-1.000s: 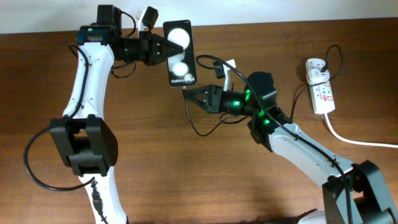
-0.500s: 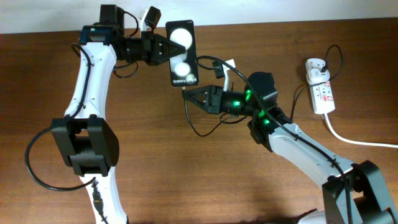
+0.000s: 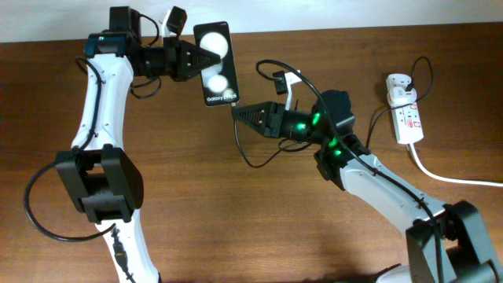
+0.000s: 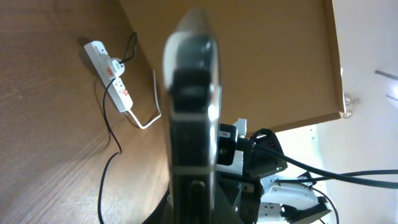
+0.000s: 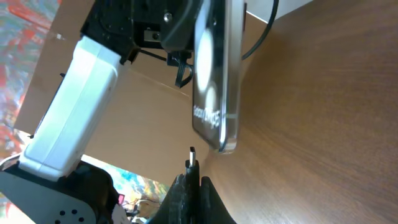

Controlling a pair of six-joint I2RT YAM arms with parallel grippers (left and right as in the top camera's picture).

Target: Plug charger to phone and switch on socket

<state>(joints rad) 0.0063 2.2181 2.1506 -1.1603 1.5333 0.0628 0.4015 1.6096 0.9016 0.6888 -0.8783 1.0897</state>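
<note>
Over your bench, with the socket lying near its right end, your left fingers gripped the raised phone while your right fingers pinched the charger plug just short of its lower end.

the left gripper now sits farther left and slightly higher in the overhead view than half a second ago, and the phone it clamps has shifted left with it. the left arm's white links have swung left too. the right gripper has crept up a little, so the charger tip it pinches now lies just beside the phone's lower right corner instead of under its lettered end.
</note>
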